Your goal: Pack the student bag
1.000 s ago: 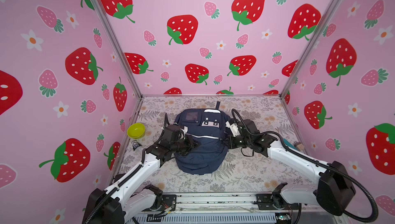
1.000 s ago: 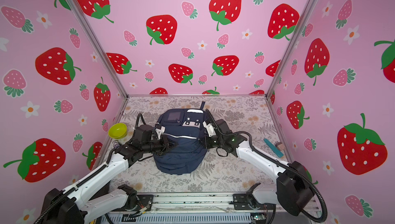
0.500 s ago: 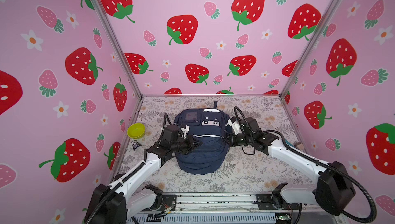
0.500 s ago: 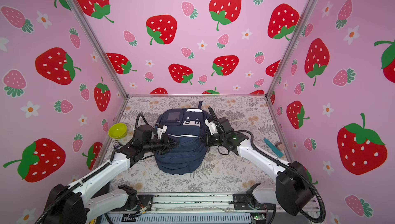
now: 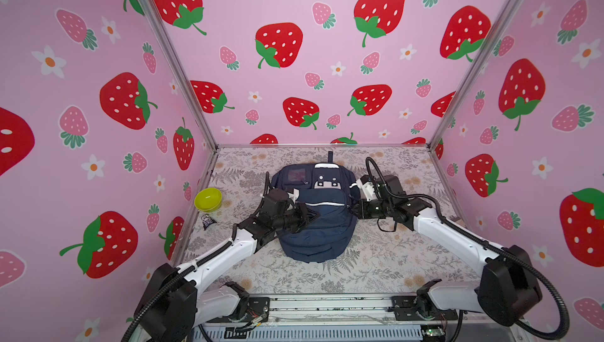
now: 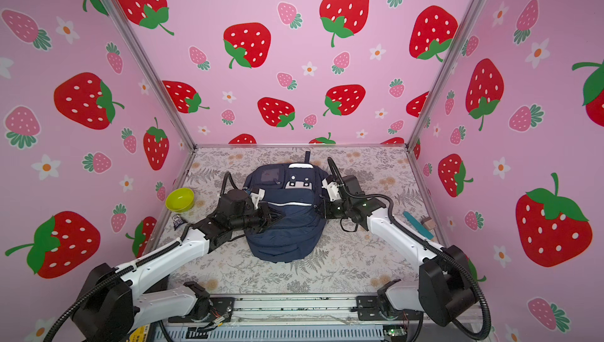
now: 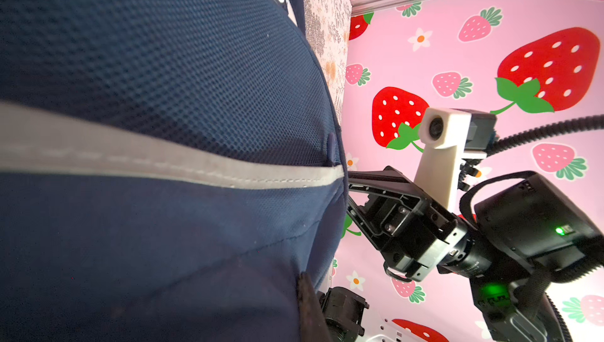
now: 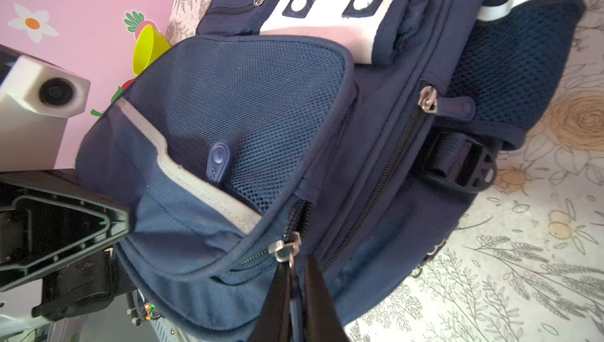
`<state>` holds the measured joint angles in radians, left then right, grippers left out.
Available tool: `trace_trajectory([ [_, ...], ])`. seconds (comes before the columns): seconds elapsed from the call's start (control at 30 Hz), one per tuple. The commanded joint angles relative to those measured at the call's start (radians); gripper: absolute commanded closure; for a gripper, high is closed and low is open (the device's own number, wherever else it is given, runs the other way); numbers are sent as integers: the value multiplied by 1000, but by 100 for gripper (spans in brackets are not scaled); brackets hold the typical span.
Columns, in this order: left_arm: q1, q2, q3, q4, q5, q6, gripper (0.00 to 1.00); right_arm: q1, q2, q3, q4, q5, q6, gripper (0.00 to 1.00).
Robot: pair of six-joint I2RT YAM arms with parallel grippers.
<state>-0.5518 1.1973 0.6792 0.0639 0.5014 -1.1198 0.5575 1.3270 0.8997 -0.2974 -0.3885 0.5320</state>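
Note:
The student bag (image 5: 313, 226), navy with silver stripes and a white face patch, lies flat mid-table in both top views (image 6: 287, 226). My left gripper (image 5: 315, 216) rests on the left of its front pocket. One of its fingers (image 7: 309, 307) presses against the fabric, and its gap is hidden. My right gripper (image 5: 351, 209) is at the bag's right side. In the right wrist view its fingertips (image 8: 295, 291) stand slightly apart, with the front pocket's zip pull (image 8: 295, 304) between them, just below the metal slider (image 8: 283, 249).
A yellow-green bowl (image 5: 208, 199) and a small dark packet (image 5: 207, 221) sit by the left wall. A teal stick (image 6: 418, 226) and a small wooden block (image 6: 428, 223) lie by the right wall. Pink strawberry walls close in three sides.
The left gripper has edged a little further onto the bag. The right wrist has shifted slightly back and to the right. The bag has shifted slightly back and to the right too.

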Motion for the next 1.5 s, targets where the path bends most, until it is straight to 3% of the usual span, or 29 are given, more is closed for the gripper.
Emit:
trace_trajectory([
  [0.0, 2, 0, 51, -128, 67, 49, 69, -98, -30, 46, -4, 246, -22, 64],
  [0.03, 1, 4, 75, -157, 63, 78, 61, -93, -51, 52, -9, 241, -27, 54],
  [0.13, 3, 6, 164, -267, 43, 161, 43, -91, -125, 73, -25, 233, -39, 39],
  [0.17, 4, 4, 196, -310, 29, 191, 27, -91, -150, 81, -28, 230, -43, 36],
  [0.2, 5, 0, 231, -360, 4, 227, 3, -91, -181, 86, -28, 222, -53, 33],
  [0.3, 27, -15, 323, -492, -79, 316, 1, -93, -269, 80, -6, 283, -74, 22],
  [0.43, 128, -58, 433, -623, -159, 419, 1, -93, -376, 35, 21, 626, -67, 18],
  [0.53, 219, -117, 467, -667, -344, 509, 1, -95, -456, -35, 85, 782, -103, 11],
  [0.57, 244, -138, 458, -656, -437, 541, 1, -94, -467, -64, 114, 831, -116, 9],
  [0.6, 265, -163, 432, -631, -531, 580, 1, -94, -481, -110, 132, 891, -108, 0],
  [0.73, 310, -250, 199, -384, -858, 729, 1, -108, -541, -342, 330, 1190, -140, 0],
  [0.8, 343, -254, 81, -216, -937, 794, 1, -143, -525, -425, 414, 1318, -152, 0],
  [0.87, 385, -214, -19, -61, -937, 875, 1, -202, -477, -479, 474, 1367, -140, 0],
  [0.97, 472, -72, -69, 32, -854, 913, 1, -295, -390, -553, 573, 1364, -87, 0],
  [1.07, 516, 58, -122, 162, -763, 981, 1, -335, -308, -619, 714, 1366, -117, 0],
  [1.13, 529, 107, -210, 339, -698, 1016, 1, -351, -249, -659, 845, 1344, -177, 0],
  [1.23, 568, 156, -218, 454, -583, 1021, 1, -375, -166, -708, 1077, 1201, -298, 0],
  [1.37, 599, 242, -197, 560, -422, 1084, 1, -426, -81, -744, 1351, 946, -333, 0],
  [1.47, 600, 376, -248, 798, -373, 1092, 1, -482, 32, -710, 1449, 802, -335, 0],
])
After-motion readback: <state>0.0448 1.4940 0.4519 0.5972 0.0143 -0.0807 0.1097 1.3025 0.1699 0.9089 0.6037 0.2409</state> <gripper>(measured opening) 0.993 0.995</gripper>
